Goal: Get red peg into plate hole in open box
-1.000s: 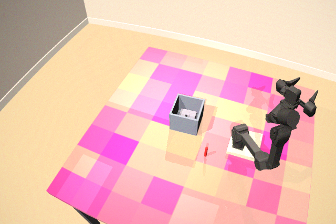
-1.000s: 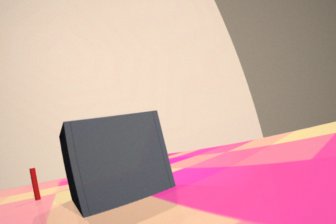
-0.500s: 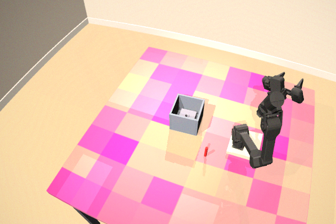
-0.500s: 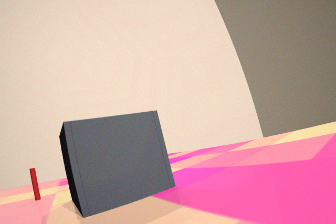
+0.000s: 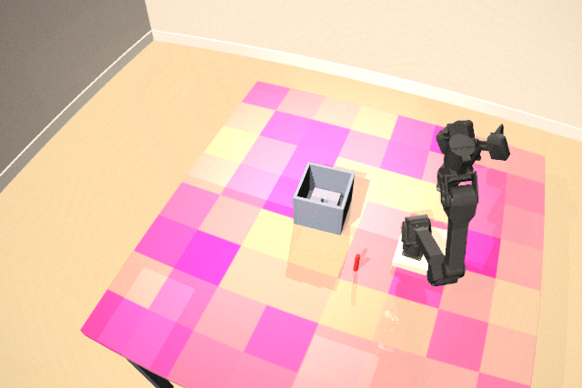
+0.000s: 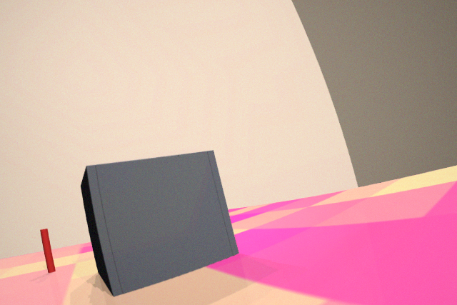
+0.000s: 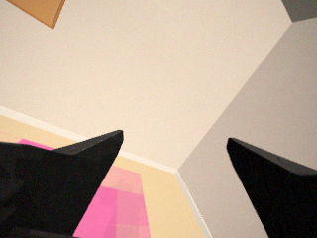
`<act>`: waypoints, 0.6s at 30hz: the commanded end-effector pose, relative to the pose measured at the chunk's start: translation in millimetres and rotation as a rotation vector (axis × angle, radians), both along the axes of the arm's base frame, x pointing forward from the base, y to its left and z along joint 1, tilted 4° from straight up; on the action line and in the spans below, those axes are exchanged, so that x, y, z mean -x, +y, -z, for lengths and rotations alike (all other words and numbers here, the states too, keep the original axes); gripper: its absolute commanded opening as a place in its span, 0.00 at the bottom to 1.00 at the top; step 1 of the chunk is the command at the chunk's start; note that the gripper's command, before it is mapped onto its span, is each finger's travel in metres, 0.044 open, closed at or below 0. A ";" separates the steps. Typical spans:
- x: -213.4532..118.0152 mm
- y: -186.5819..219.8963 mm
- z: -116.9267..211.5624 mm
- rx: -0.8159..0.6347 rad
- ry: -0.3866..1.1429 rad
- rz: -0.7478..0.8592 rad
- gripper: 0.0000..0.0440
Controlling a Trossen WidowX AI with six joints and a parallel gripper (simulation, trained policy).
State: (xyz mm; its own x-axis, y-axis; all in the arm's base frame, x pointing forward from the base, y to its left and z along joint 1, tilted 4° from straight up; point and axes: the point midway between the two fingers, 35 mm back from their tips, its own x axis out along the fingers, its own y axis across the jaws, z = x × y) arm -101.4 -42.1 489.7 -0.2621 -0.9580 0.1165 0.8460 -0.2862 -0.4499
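Observation:
The red peg (image 5: pixel 356 263) (image 6: pixel 48 251) stands upright on the table, in front and to the right of the box in the top view. The grey open box (image 5: pixel 316 215) (image 6: pixel 162 216) stands near the middle of the table. At its bottom lies a pale plate (image 5: pixel 333 194) with a small dark hole (image 5: pixel 324 199); the exterior view shows only the box's outer walls. My gripper (image 7: pixel 173 138) is wide open with nothing between the fingers. It is raised high, far from the peg and box, at the upper right in the top view.
The arm (image 5: pixel 458 233) rises from a white base slab (image 5: pixel 405 263) to the right of the peg. The box walls stand around the plate on all sides. The wrist view shows walls, floor, a table corner (image 7: pixel 129 203) and a brown panel (image 7: pixel 45 11) at top left.

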 end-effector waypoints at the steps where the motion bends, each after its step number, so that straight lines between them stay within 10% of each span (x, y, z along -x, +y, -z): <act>1: -14.3 -14.9 9.5 -0.057 0.012 -0.044 1.00; 18: -102.1 -80.7 37.9 -0.278 -0.095 -0.416 1.00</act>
